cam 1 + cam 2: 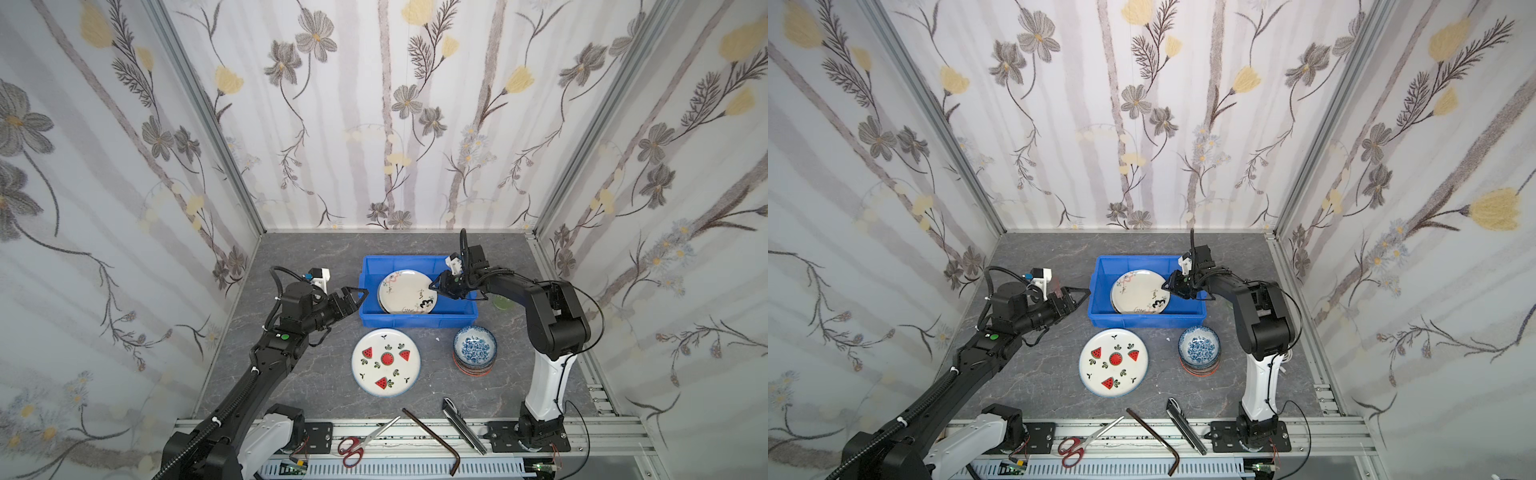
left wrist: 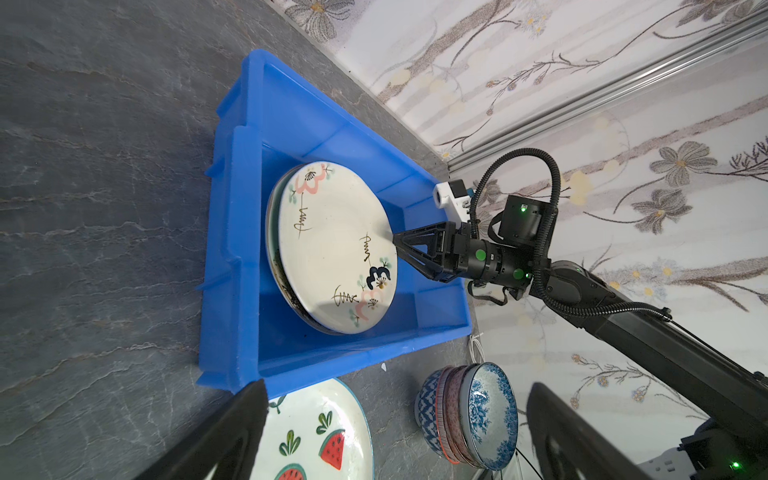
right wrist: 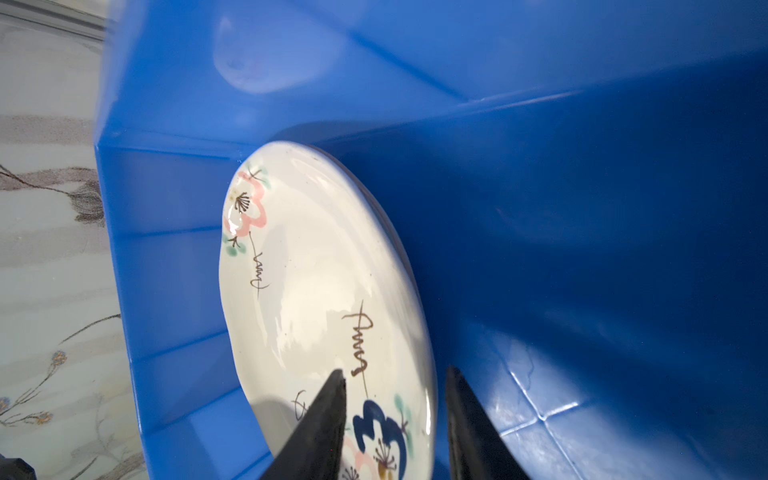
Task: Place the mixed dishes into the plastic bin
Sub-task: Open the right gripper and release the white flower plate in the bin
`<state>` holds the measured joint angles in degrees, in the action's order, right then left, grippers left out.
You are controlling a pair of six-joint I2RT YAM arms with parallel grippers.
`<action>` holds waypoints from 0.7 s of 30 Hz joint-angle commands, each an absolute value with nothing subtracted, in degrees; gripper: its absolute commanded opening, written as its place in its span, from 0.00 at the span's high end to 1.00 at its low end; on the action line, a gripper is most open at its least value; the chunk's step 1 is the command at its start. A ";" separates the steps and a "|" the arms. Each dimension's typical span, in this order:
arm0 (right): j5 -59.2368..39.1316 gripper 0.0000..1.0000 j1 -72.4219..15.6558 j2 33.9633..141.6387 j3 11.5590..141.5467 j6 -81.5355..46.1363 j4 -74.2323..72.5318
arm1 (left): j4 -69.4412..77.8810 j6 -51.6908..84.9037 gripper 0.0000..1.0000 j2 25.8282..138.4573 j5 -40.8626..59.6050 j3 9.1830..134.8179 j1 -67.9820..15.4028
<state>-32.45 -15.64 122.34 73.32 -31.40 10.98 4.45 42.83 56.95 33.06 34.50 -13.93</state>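
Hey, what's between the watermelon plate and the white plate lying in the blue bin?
Only the blue bin's near wall and a narrow strip of bare tabletop separate the watermelon plate from the white plate; both top views show it.

Black left arm (image 1: 270,357) at eight o'clock and right arm (image 1: 552,320) at four share white lower links, ribbed black conduits, green dots.
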 commanded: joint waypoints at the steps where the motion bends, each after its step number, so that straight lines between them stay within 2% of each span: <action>1: -30.69 0.59 -15.64 121.79 73.90 -30.06 11.66 | 5.05 42.47 0.00 56.78 32.70 34.14 -13.88; 13: -25.84 0.58 -16.42 118.18 74.96 -27.81 15.38 | 4.17 41.95 0.00 56.34 31.49 32.65 -13.88; 21: -22.93 0.52 -18.12 112.00 76.77 -24.30 22.35 | -5.33 38.46 0.00 54.35 26.49 33.11 -13.84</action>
